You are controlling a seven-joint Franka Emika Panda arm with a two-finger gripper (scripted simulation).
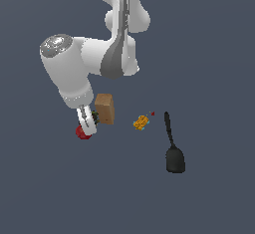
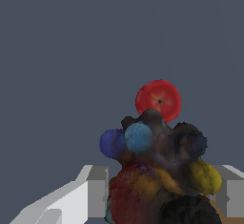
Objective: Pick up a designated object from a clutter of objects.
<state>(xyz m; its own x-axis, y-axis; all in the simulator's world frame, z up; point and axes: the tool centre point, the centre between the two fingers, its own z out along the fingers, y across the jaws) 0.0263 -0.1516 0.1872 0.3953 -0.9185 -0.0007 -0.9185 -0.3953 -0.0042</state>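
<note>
The gripper (image 2: 162,194) sits low over the table (image 1: 209,49), its two pale fingers (image 2: 93,194) spread on either side of the dark speckled clump (image 2: 157,170), which fills the gap between them in the wrist view; the fingers look set just wider than the clump, and I cannot tell whether the pads are already touching it or are a shade apart. Taking the tan box (image 1: 104,108) as the landmark, the clump lies tight against the side of the box toward the exterior view's left, showing there only as a dark, greenish sliver between box and gripper. The red ball (image 1: 83,132) lies just beyond the clump on the side away from the box, partly hidden by the gripper in the exterior view and plain in the wrist view. The small orange lump (image 1: 141,123) lies near the box on its other side, toward the exterior view's right, and the black spatula (image 1: 172,148) is farther out that same way, well apart from the box. As I judge it, the reach and descent are done and the gripper straddles the right object; what is left is to close firmly and lift it, without dragging the box or nudging the ball.
</note>
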